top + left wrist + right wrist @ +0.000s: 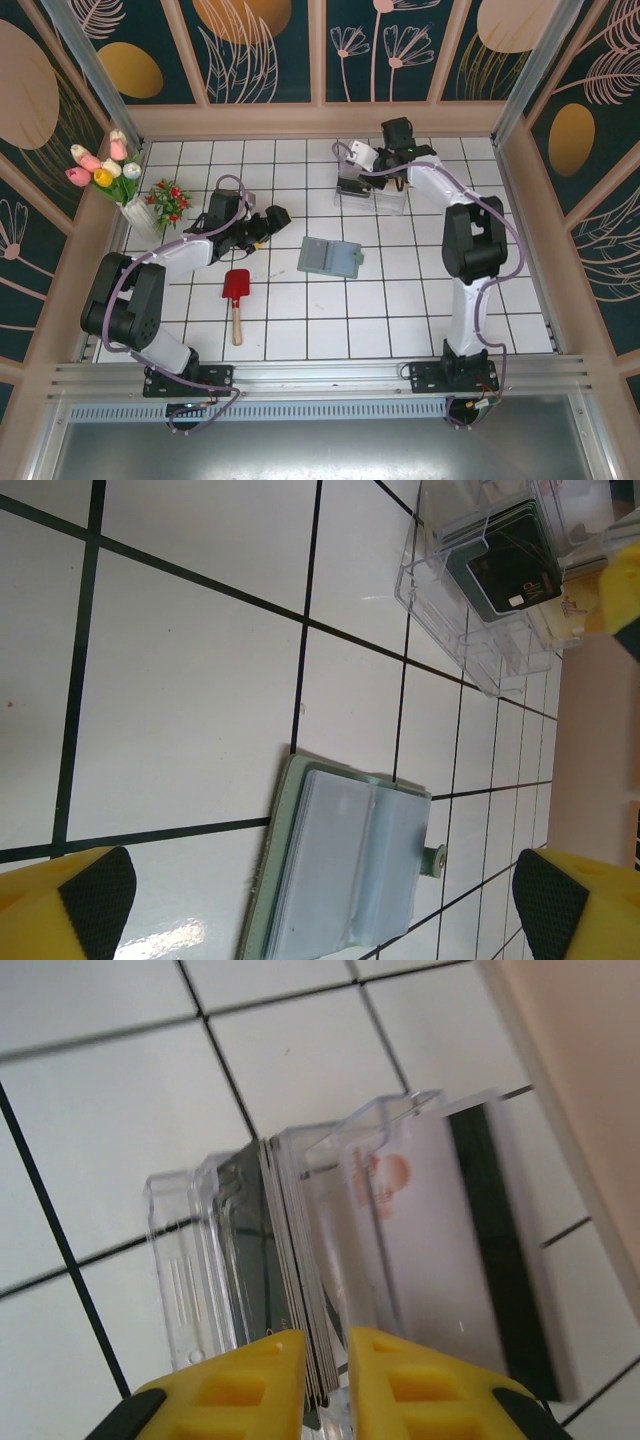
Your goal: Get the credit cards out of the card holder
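Lying open, card holder (345,865) partly cropped, left jaws wide open, right jaws' grip on cards (295,1290) unclear.

Gold letters on the dark card (505,570) inside the clear box (430,605) seem to read "VIP"; its small white label is too tiny to read.

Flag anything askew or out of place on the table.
Nothing spilled or damaged. The card holder lies open mid-table, skewed to the tile lines. In the clear box at the far side, a dark card sits at an angle to the other cards.
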`<move>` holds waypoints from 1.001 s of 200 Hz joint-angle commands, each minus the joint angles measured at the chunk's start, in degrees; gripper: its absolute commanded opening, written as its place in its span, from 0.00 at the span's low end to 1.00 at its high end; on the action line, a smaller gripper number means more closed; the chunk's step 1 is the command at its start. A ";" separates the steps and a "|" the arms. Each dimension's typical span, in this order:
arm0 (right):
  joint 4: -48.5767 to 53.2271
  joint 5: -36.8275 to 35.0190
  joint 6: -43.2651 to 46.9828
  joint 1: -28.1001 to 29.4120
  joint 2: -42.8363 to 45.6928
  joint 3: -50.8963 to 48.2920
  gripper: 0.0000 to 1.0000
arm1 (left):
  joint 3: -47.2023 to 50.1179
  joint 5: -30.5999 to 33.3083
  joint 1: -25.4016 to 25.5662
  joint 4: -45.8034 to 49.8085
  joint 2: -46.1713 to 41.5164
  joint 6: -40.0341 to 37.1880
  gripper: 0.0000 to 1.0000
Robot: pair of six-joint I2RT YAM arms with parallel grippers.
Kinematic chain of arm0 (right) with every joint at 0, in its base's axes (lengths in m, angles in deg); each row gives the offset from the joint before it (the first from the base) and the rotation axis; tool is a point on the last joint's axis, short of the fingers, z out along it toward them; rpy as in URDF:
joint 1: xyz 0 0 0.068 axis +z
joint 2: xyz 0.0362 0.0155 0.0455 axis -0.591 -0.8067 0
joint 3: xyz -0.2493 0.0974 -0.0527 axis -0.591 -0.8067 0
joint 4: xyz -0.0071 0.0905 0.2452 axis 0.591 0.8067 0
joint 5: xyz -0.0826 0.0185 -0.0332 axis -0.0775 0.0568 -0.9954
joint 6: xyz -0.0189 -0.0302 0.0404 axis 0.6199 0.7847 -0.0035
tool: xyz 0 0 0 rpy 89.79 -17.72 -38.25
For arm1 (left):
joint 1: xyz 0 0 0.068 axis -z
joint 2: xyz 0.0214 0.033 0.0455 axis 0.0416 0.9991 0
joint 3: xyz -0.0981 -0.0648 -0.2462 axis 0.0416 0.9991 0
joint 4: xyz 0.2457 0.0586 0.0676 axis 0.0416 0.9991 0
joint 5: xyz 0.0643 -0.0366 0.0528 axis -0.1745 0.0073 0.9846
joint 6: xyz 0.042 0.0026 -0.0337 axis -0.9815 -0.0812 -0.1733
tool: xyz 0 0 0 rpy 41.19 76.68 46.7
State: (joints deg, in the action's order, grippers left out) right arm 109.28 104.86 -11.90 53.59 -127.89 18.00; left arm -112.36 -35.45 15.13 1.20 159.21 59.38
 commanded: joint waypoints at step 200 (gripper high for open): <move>-14.06 -14.23 -104.94 20.69 35.35 -51.59 0.30 | -6.47 3.75 13.58 10.51 5.11 -5.23 0.66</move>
State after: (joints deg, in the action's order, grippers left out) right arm 95.01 90.89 -107.65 71.60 -92.22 -31.16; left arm -117.19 -30.78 28.40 10.62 163.12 54.04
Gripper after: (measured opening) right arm 0.297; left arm 0.666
